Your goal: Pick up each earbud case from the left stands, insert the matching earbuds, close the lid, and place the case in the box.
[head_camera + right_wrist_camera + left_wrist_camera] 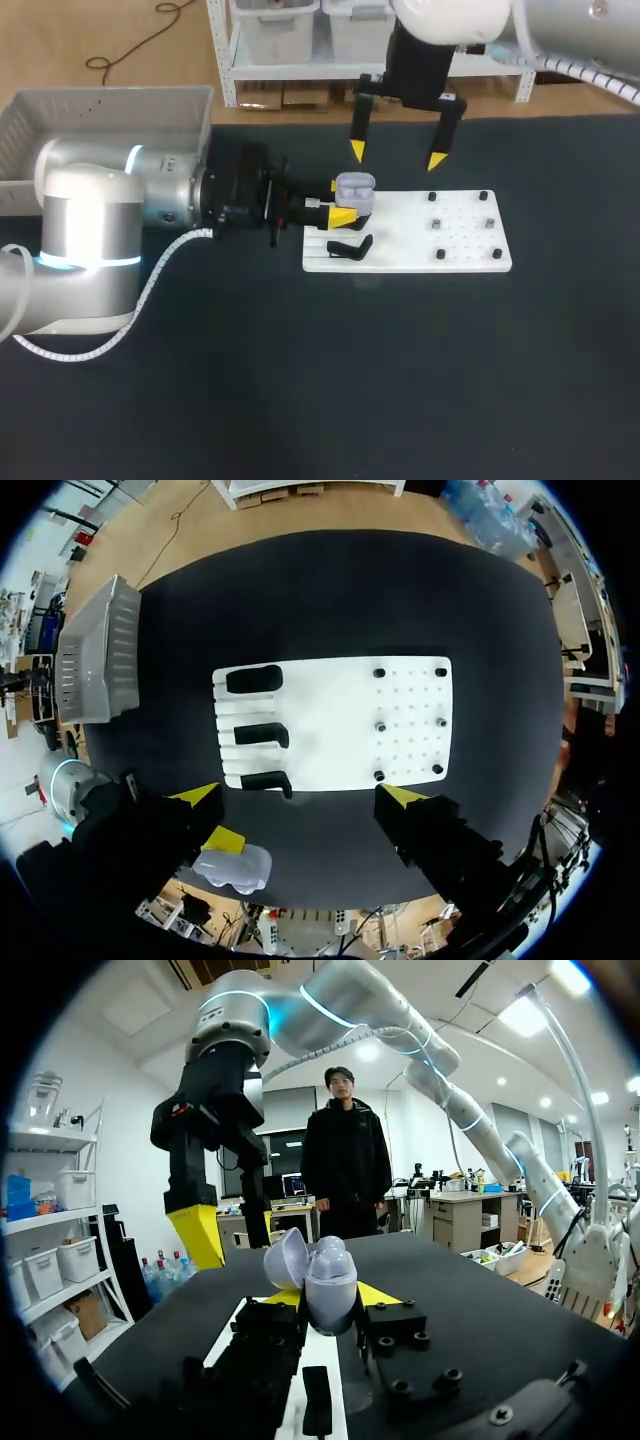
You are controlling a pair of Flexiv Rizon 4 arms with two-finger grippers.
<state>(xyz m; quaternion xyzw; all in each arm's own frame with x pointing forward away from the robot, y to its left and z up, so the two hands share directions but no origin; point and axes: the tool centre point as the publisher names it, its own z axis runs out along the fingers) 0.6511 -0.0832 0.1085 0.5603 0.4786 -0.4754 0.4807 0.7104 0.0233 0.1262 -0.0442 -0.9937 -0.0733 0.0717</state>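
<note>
Dark surface [300, 380] nearest, w/ a white board [400, 240] lying flat on it approx. mid-way. Near corner of board's L end has a black stand [350, 248]; R wrist view shows three such stands in a row along that end, none w/ a case on it. Small dark pegs [437, 224] are dotted over the board's R half. L arm comes in low from the L side, its tool [345, 205] clamped on the earbud case [355, 187]. L wrist view shows a yellow tip either side of the case's base. Case is pale grey-lilac, upright, lid hinged open, held up over the board's L end, apart from the stands. Two buds are inside. Beyond it, the R tool [397, 155] hangs over the board's far edge, pointing down, fingers wide apart, holding nothing. Grey box [100, 110] sits at far L of the surface, well apart from the board.
</note>
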